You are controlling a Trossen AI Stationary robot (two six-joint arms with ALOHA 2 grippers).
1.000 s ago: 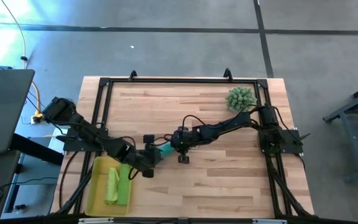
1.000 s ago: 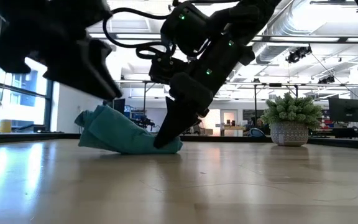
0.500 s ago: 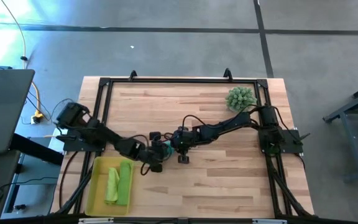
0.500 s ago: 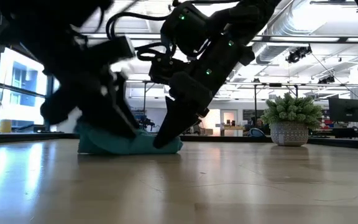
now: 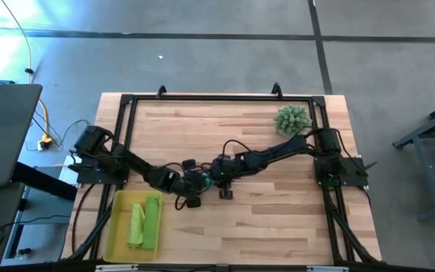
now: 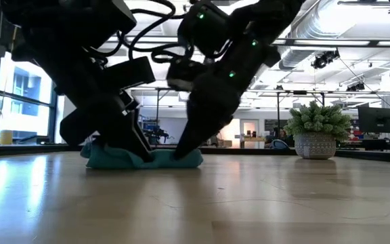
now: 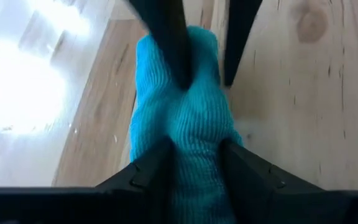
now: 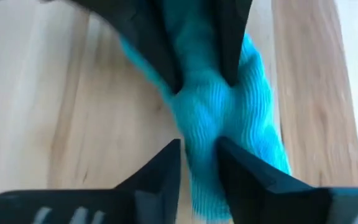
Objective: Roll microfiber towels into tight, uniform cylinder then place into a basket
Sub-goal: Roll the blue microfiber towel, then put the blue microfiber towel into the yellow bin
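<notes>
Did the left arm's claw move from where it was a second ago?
Yes. In the low view the left gripper has come down toward the table, and now straddles the teal towel opposite the right gripper.

Soft ribbed cloth in the teal towel point(image 7: 188, 118); smooth pale wood with slight sheen on the table point(image 5: 278, 219); translucent plastic basket point(image 5: 115, 227).

One camera looks straight down on the whole table point(image 5: 278, 219). Another sits level at tabletop height. Both wrist cameras look closely at one teal towel point(image 7: 188, 124) from opposite ends.
</notes>
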